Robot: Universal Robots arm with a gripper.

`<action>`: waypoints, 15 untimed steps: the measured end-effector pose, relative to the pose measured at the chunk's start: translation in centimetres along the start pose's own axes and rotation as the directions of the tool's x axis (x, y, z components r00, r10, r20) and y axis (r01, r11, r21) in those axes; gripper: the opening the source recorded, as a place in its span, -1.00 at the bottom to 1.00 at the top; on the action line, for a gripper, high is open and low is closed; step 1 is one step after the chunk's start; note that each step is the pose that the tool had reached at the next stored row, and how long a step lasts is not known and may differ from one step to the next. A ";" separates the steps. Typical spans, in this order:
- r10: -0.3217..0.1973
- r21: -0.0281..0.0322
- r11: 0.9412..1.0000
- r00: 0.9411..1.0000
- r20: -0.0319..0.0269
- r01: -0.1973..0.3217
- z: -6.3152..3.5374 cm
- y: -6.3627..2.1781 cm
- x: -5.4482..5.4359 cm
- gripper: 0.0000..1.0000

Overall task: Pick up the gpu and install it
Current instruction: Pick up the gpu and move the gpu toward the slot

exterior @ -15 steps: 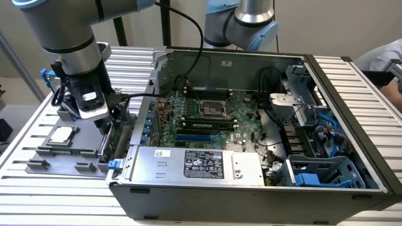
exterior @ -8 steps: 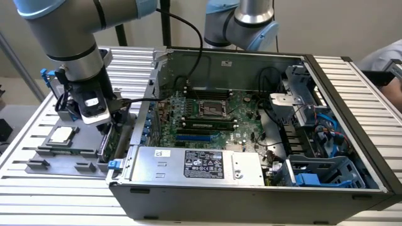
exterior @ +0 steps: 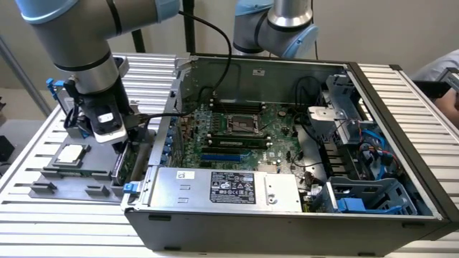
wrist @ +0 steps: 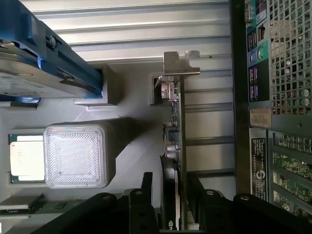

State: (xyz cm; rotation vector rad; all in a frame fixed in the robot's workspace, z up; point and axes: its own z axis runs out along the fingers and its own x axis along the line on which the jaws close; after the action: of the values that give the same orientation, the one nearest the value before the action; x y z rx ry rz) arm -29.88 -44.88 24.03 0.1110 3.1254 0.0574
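We're hovering gripper (exterior: 118, 134) outside case (exterior: 287, 217), on exterior view's left of it. gpu (wrist: 174, 126) is standing on edge just beside case wall, directly under jaws, long axis running along that wall. Jaws are part-open, straddling gpu's thin edge; we're judging no clamp yet.

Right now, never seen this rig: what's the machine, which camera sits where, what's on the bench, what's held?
Two robot arms; the one at work has a two-finger gripper. The exterior view, off the arm, shows an open computer case. The wrist view looks along the gripper. Beside the case a grey tray holds a CPU chip, a hard drive with blue rails, and the gpu standing on edge. The jaws are open, one each side of the gpu; nothing is gripped.
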 end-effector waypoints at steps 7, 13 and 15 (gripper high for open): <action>0.000 0.000 1.000 1.000 0.000 0.000 -0.01 0.01 -0.1 1.00; 0.000 0.000 1.000 1.000 0.000 0.000 -0.01 0.01 -0.1 -1.00; 0.000 0.000 1.000 1.000 0.000 0.000 -0.02 0.01 -0.1 -1.00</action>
State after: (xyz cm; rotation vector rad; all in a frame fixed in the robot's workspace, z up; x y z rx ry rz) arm -29.78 -44.88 24.04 0.1111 3.1258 0.0569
